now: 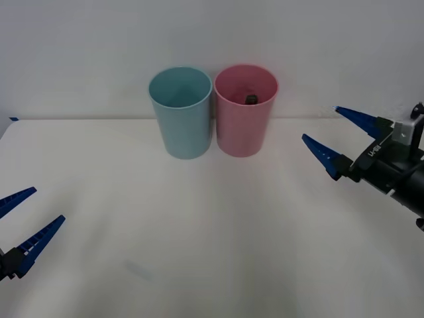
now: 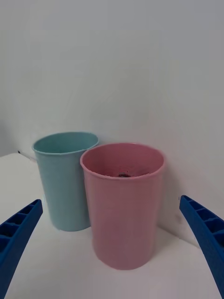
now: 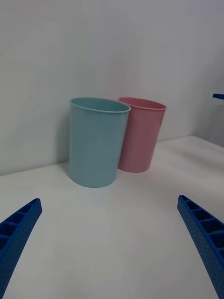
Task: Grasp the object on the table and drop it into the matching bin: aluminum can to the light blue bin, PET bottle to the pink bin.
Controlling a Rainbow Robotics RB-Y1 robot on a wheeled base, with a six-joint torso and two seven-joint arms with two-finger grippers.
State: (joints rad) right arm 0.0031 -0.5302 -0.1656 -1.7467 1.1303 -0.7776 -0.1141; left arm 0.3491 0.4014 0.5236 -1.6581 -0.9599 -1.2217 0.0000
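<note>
You have the white table (image 1: 199, 232) spread wide, with the two tall bins standing upright at its far edge against the wall. The light blue bin (image 1: 181, 111) sits just beside the pink bin (image 1: 245, 109), on that bin's left, rims nearly touching. Look inside the pink bin — a small dark shape, the black cap of the PET bottle (image 1: 252, 99), shows low against the inner wall; the rest of the bottle is hidden by the bin. Your right gripper (image 1: 331, 136) hangs to the right of the pink bin, near it, fingers spread wide and holding nothing. Your left gripper (image 1: 23, 222) waits well apart from the pink bin, toward the table's near left — also spread, released.
</note>
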